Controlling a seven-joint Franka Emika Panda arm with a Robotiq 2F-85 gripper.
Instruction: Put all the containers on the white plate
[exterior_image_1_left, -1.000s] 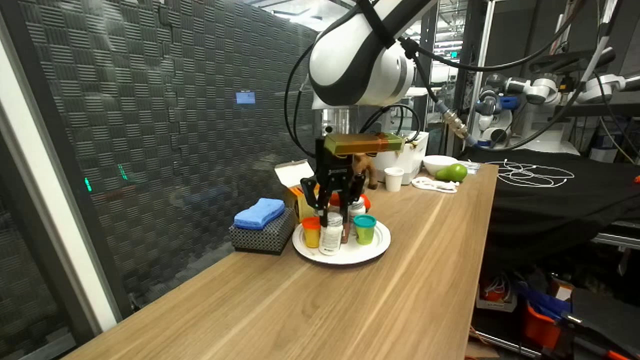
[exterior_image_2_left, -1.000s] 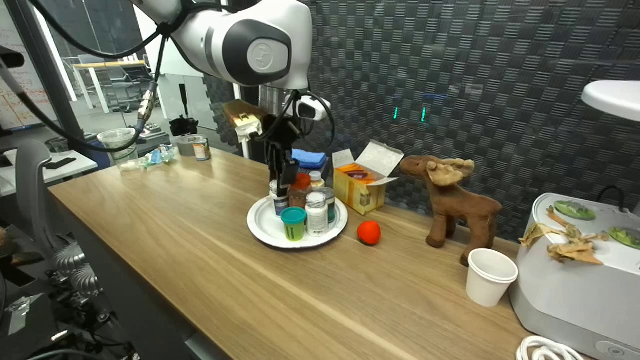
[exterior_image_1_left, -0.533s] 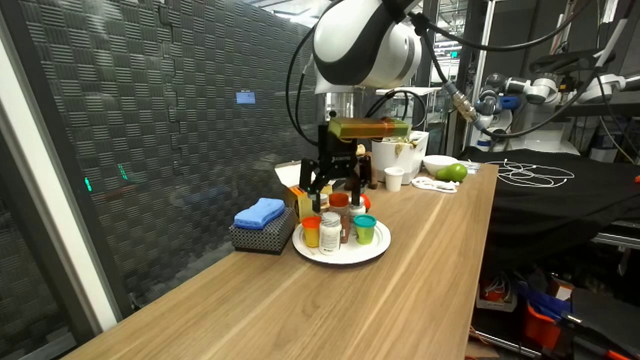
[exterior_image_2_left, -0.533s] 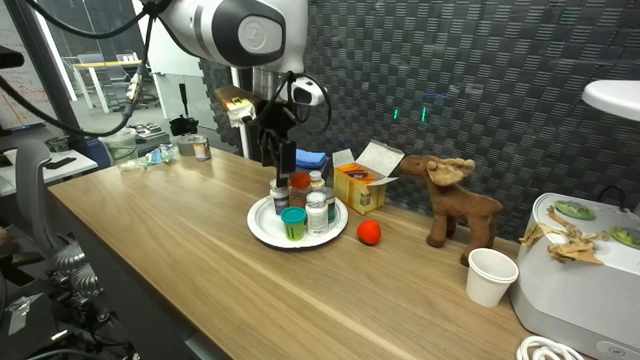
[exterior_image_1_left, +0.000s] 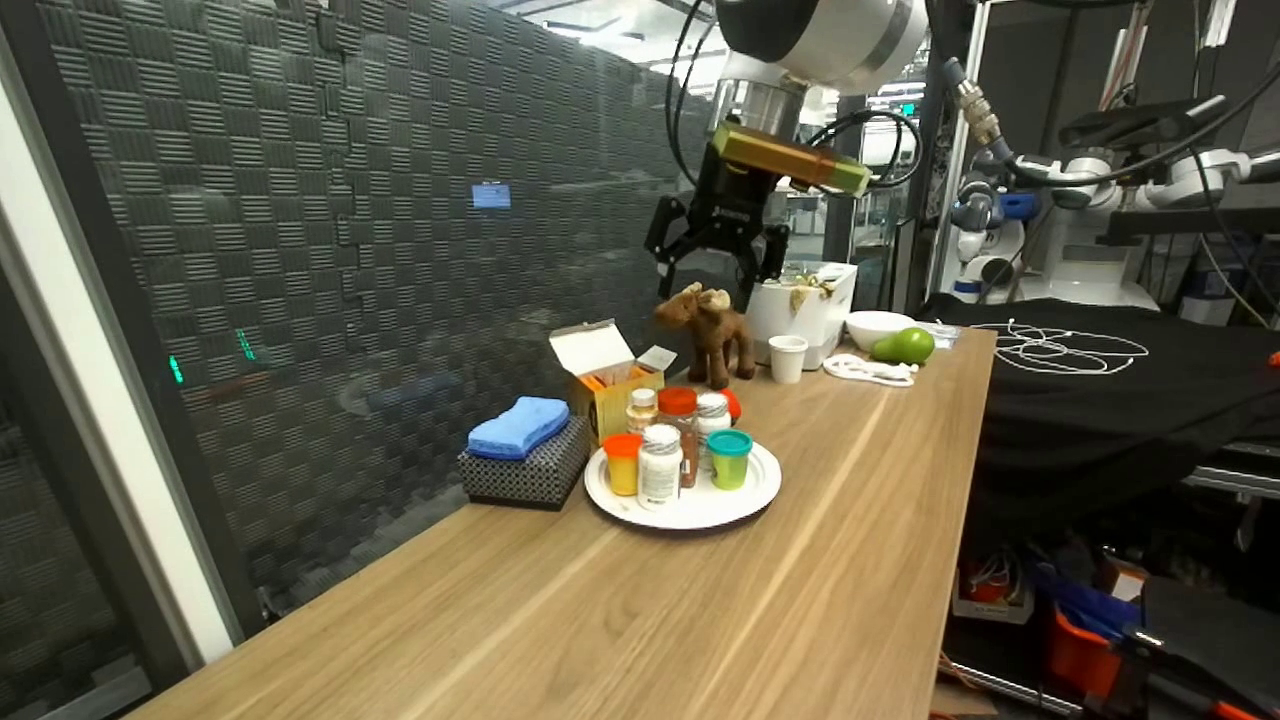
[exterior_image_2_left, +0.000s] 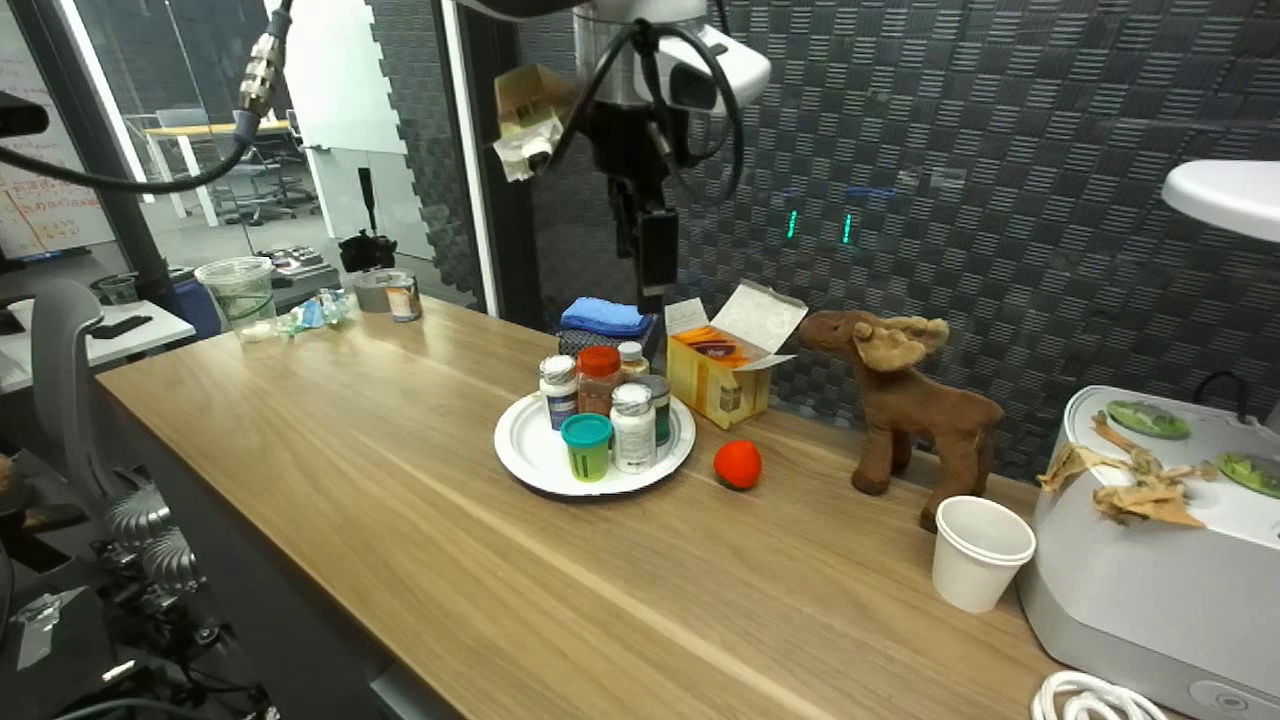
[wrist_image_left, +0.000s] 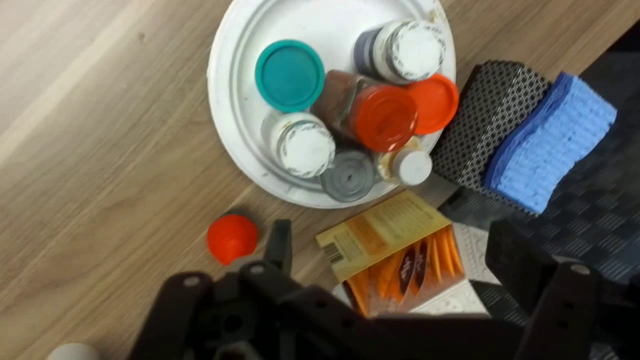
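Wooden tabletop | white plate: bottles, jars, tubs stood bunched, presumably to fit | fingers hung apart, empty

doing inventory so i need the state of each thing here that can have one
gripper: open, holding nothing
white plate: loaded
teal-lidded tub: closed, upright
orange-lidded tub: closed, upright
red-lidded jar: closed, upright
gray-lidded container: closed, upright
white bottle: capped, upright
other white bottle: capped, upright
small bottle: capped, upright
yellow carton: open, packets inside
white cup: upright, uncovered
white cord: coiled
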